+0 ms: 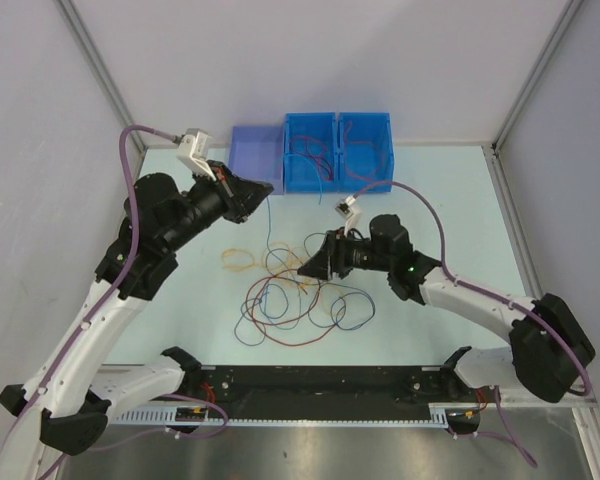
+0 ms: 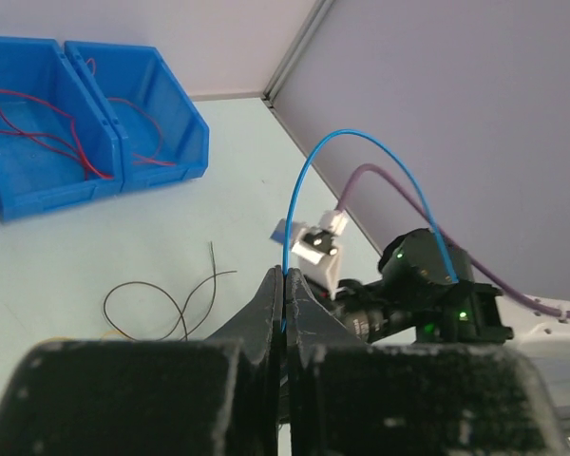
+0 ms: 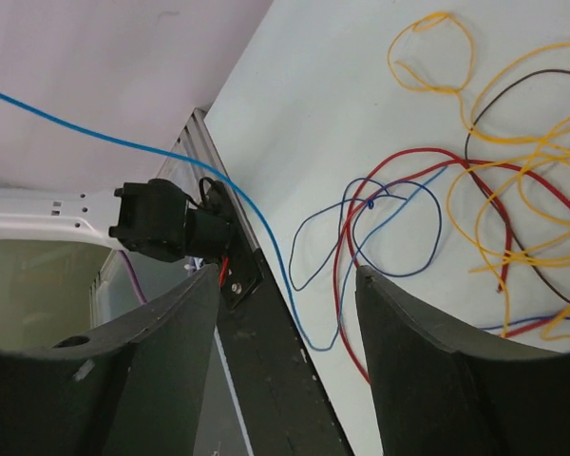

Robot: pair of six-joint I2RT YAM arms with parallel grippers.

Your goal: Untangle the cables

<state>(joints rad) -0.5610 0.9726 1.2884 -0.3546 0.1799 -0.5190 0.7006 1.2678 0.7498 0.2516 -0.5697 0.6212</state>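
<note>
The cables (image 1: 295,295) lie in a loose tangle of red, yellow, blue and dark strands on the table's middle. My left gripper (image 1: 263,190) hangs by the purple bin, shut on a light blue cable (image 2: 361,136) that arcs up from its tips (image 2: 286,275) and drops toward the tangle (image 1: 269,215). Over the tangle's right side, my right gripper (image 1: 306,265) stands open. In the right wrist view, its gap (image 3: 287,275) frames the light blue cable (image 3: 266,237) and a red one (image 3: 340,285) on the table below, with nothing gripped. Yellow strands (image 3: 513,190) lie further off.
Two joined blue bins (image 1: 338,122) at the back hold red cables (image 2: 47,123). A purple bin (image 1: 242,165) stands to their left. A black cable (image 2: 161,294) lies in the tangle on the table. A black rail (image 1: 320,380) runs along the near edge.
</note>
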